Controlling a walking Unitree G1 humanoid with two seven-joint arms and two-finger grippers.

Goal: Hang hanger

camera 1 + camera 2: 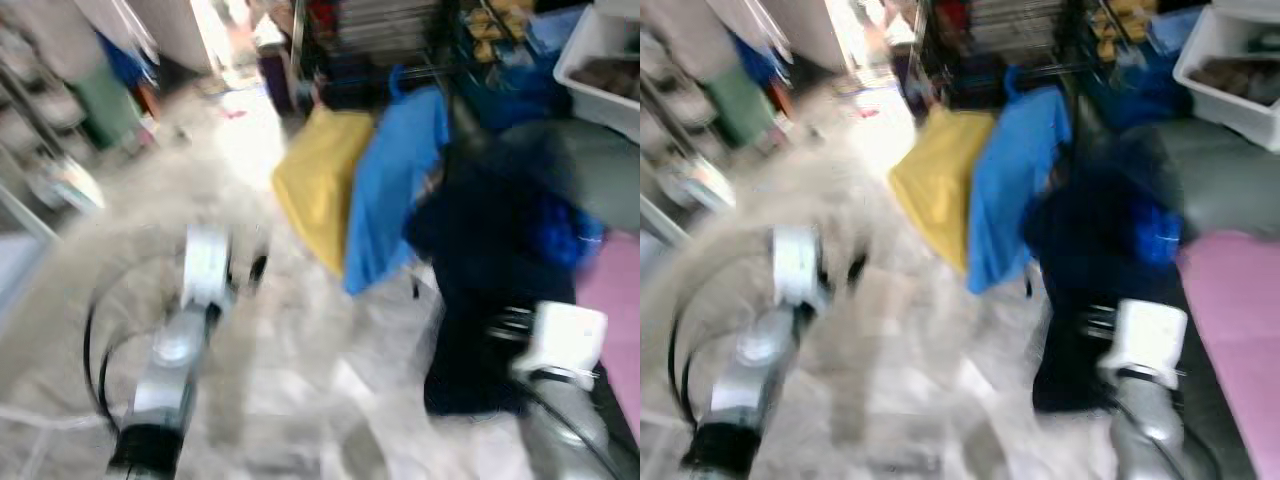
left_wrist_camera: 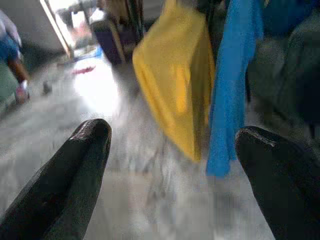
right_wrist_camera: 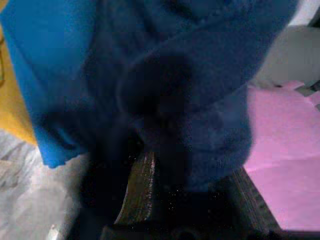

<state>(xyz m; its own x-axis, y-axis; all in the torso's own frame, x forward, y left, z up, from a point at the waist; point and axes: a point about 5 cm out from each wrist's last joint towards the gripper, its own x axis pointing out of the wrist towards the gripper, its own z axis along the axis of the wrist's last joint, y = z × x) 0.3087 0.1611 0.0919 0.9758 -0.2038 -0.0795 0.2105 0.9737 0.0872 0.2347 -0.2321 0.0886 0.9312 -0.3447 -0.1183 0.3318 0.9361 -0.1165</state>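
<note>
The head views are blurred. A yellow garment (image 1: 320,180), a bright blue garment (image 1: 395,185) and a dark navy garment (image 1: 500,270) hang side by side in front of a dark rack (image 1: 380,40); I cannot make out a hanger. My left gripper (image 2: 175,135) is open above the pale floor, short of the yellow garment, with nothing between its fingers (image 2: 85,150). It also shows as my left gripper (image 1: 245,265) in the left eye view. My right arm (image 1: 560,340) reaches into the navy garment (image 3: 200,75); my right gripper (image 3: 150,115) is a blur against that cloth.
A white bin (image 1: 600,70) stands at the far right above a pink surface (image 1: 615,300). A bright doorway (image 1: 225,40) lies straight ahead past the pale marble floor (image 1: 300,380). More clothes and shelves (image 1: 60,120) line the left side.
</note>
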